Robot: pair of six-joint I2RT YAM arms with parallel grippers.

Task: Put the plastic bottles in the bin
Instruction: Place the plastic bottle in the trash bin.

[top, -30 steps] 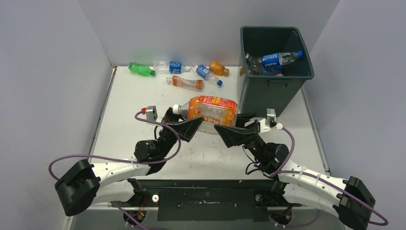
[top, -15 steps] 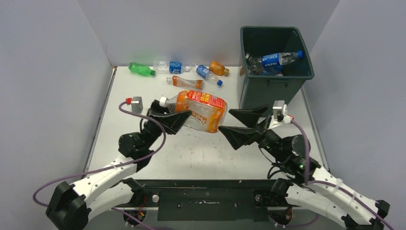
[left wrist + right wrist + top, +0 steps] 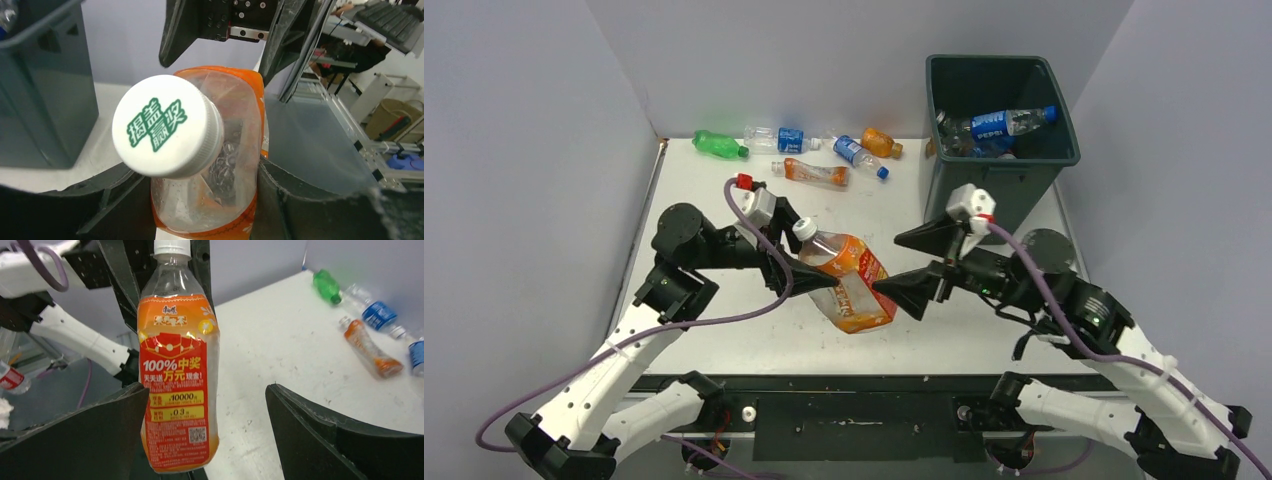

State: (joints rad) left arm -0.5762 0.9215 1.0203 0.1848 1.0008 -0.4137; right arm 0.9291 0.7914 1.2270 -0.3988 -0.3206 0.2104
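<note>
A big clear bottle with an orange and red label (image 3: 852,285) (image 3: 177,385) hangs over the middle of the table, white cap (image 3: 165,125) up and to the left. My left gripper (image 3: 812,268) (image 3: 205,200) is shut on its upper body just below the cap. My right gripper (image 3: 914,265) (image 3: 200,440) stands wide open at the bottle's base end; the bottle sits close by one of its fingers (image 3: 75,440). The dark green bin (image 3: 999,180) stands at the back right with a blue-labelled bottle (image 3: 1004,122) and others inside.
Along the back edge lie a green bottle (image 3: 717,145), a clear blue-labelled one (image 3: 779,138), a crushed orange one (image 3: 814,172), a blue one (image 3: 859,155) and a small orange one (image 3: 881,142). Grey walls close in the table on three sides.
My right gripper let go of the big bottle and opened wide. My left gripper closed on it near the cap and swung it from lying level to hanging tilted, nearer the front.
</note>
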